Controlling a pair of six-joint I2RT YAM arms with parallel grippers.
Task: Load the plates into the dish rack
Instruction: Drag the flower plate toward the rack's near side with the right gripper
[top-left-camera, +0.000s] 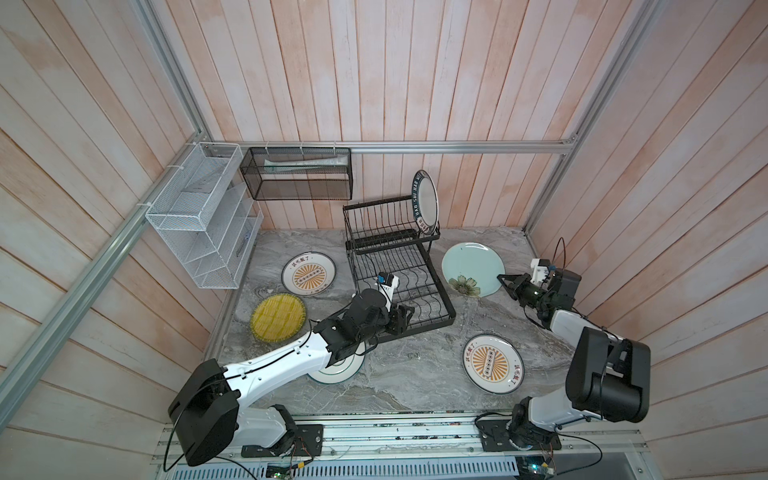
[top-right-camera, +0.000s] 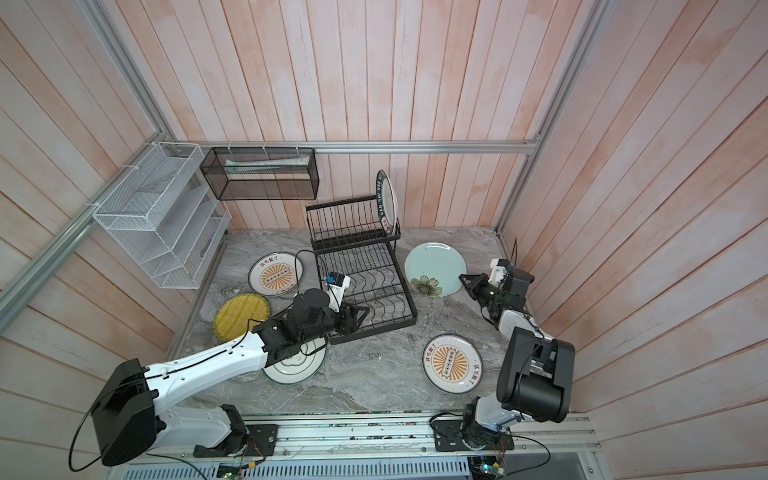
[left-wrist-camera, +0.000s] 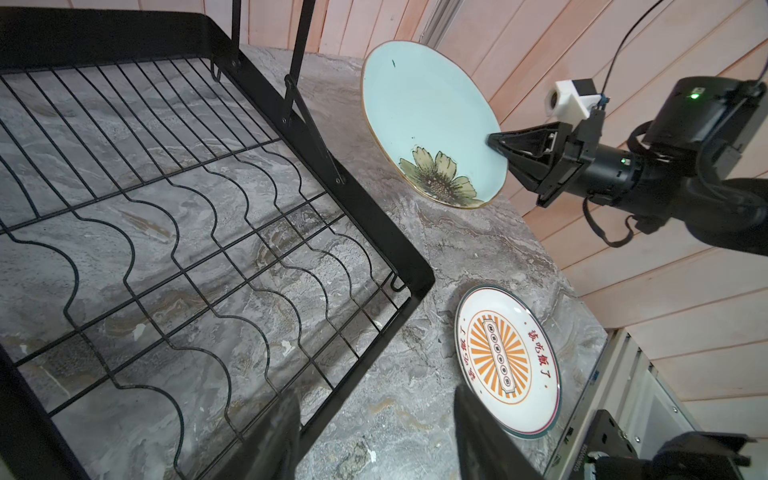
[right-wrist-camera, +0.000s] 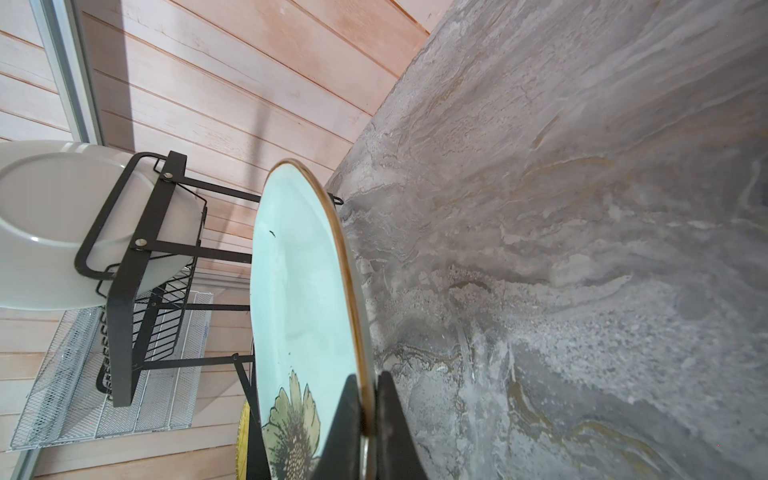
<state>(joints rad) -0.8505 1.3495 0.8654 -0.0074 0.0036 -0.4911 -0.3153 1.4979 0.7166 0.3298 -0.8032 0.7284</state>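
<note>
The black dish rack (top-left-camera: 446, 309) (left-wrist-camera: 386, 232) stands mid-table, and a dark-lettered plate (top-left-camera: 426, 203) (right-wrist-camera: 50, 224) stands on edge in its upper basket. My right gripper (top-left-camera: 503, 279) (right-wrist-camera: 368, 407) is shut on the rim of the mint floral plate (top-left-camera: 471, 266) (left-wrist-camera: 432, 120) (right-wrist-camera: 299, 291), which is tilted up off the table to the right of the rack. My left gripper (top-left-camera: 405, 318) (left-wrist-camera: 374, 440) hangs open at the lower tray's front edge, holding nothing. Flat on the table lie two sunburst plates (top-left-camera: 309, 276) (top-left-camera: 492, 364), a yellow ribbed plate (top-left-camera: 278, 316) and a green-ringed plate (top-left-camera: 338, 370), which is partly under my left arm.
A white mesh shelf (top-left-camera: 203, 220) and a black mesh basket (top-left-camera: 297, 174) hang on the back-left walls. Wooden walls close in the table on three sides. The arms' mounting rail (top-left-camera: 395, 432) runs along the front edge.
</note>
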